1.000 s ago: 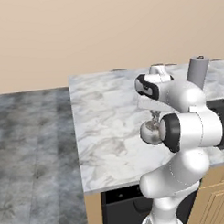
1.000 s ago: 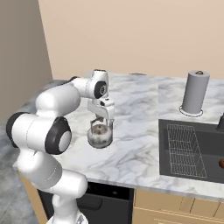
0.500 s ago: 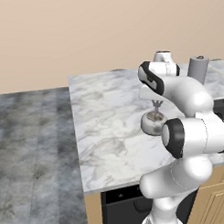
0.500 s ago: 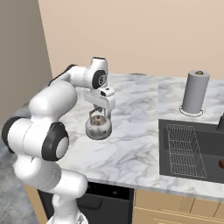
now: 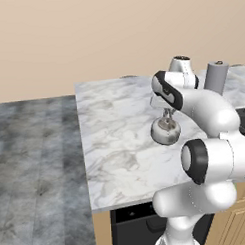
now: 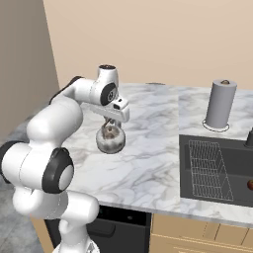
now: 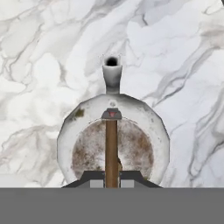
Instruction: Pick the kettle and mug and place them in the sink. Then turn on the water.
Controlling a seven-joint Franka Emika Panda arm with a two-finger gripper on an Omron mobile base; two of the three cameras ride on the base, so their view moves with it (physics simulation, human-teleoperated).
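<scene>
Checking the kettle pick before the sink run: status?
End effector shut on kettle handle. Kettle hangs above the counter, spout level. Sink off to the right, paper-towel roll behind it, no obstacle seen between.

The kettle (image 6: 110, 140) hangs above the counter (image 6: 153, 163), clear of its top, directly under the gripper (image 6: 111, 126), whose jaws are closed on the handle (image 7: 111, 151) that runs over the kettle's lid. To the right, set into the counter, lies the sink (image 6: 217, 170) with the wire rack (image 6: 210, 170) inside it. Behind the sink stands the paper-towel roll (image 6: 220, 105) (upright, near the wall). The kettle's spout (image 7: 112, 74) points away from the hand
</scene>
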